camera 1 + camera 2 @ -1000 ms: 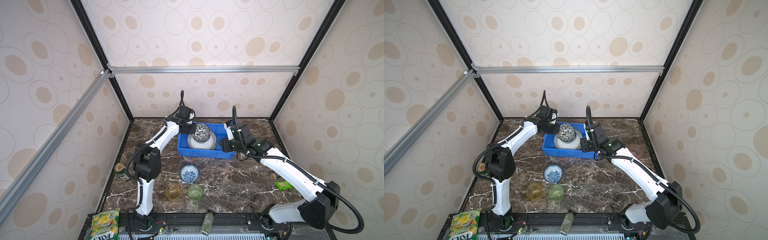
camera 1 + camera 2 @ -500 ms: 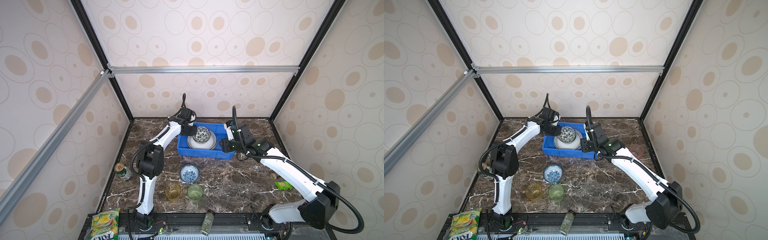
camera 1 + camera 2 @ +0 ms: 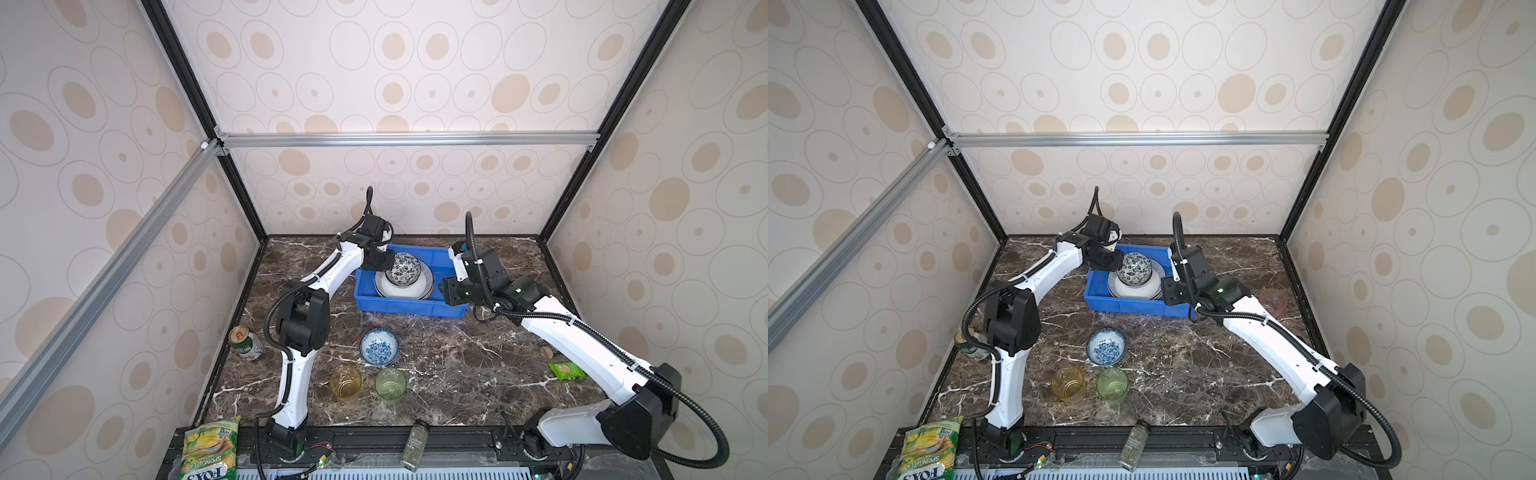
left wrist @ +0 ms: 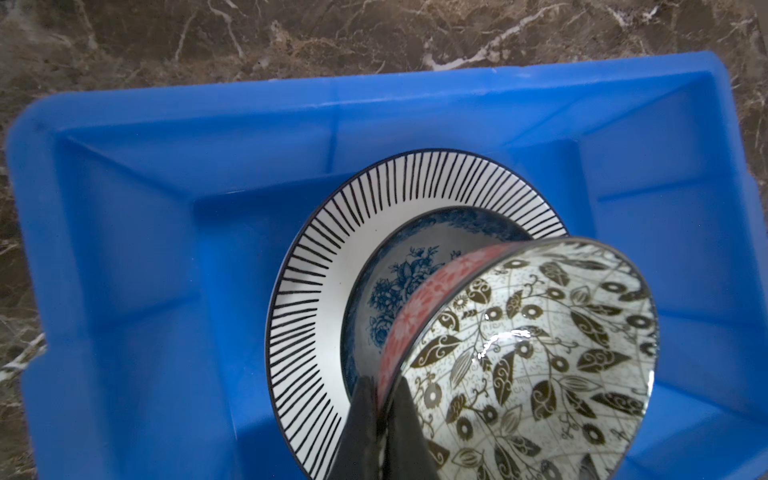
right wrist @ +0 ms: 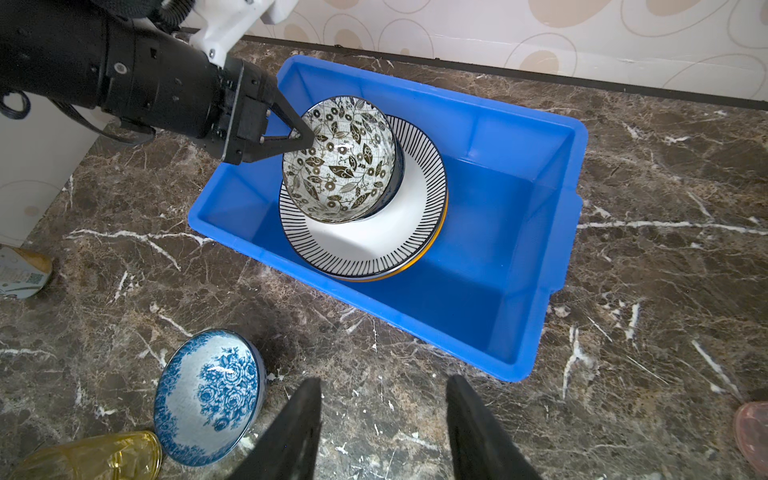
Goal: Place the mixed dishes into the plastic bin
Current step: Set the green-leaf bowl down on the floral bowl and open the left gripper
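One floral bowl (image 5: 338, 160), rim pinched by the left gripper (image 5: 305, 135), tilts over the plastic bin (image 5: 478, 291); level it before releasing. Nearby, the right gripper (image 5: 383, 380) hangs part-open, empty.

Dark marble table (image 3: 457, 374): blue plastic bin (image 3: 407, 308) by the back edge, blue floral bowl (image 3: 378, 347) mid-table, yellow tumbler (image 3: 345, 382) and green tumbler (image 3: 390, 384) toward the front edge, tin can (image 3: 246, 341) at the left edge, green packet (image 3: 566, 370) at the right.

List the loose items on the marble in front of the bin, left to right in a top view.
Small tin can, yellow glass tumbler, blue floral bowl, green glass tumbler, green snack packet.
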### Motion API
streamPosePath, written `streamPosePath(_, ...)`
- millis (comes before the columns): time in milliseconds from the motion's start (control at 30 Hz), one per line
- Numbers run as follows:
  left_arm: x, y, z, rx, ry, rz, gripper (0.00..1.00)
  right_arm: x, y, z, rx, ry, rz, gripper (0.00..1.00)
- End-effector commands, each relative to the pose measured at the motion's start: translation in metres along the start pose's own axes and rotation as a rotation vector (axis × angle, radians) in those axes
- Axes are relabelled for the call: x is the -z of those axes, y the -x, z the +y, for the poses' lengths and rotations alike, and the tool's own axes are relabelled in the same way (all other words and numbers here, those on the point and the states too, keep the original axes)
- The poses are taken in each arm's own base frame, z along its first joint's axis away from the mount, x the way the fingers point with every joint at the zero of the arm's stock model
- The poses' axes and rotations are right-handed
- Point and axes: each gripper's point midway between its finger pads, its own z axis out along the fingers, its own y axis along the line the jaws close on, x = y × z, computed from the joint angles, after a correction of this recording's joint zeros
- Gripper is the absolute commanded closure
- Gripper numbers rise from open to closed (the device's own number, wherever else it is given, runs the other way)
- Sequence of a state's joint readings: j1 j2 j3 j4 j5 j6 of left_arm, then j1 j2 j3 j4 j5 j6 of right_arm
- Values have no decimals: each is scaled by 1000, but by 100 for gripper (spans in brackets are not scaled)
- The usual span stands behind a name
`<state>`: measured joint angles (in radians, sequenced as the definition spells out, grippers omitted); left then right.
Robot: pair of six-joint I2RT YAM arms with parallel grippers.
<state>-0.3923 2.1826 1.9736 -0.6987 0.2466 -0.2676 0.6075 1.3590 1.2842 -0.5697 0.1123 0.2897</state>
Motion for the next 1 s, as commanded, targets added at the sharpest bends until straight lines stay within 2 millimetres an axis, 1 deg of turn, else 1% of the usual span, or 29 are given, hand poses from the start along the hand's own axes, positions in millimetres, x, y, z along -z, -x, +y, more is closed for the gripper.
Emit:
streamPosePath(0,8,11,0,-26,-2,-16,100,6,-7,-2,6,-13,8,48)
streamPosePath(600,-4,6,4,-28,15,21,100,6,-8,-4,10,-18,8,48)
streamPosePath(833,-12,0,9,-20,34,45,100,7,-10,-5,9,-20,9,48)
streamPosePath(967,-11,-1,8,-21,29,53,100,7,-10,-5,11,-19,9,48)
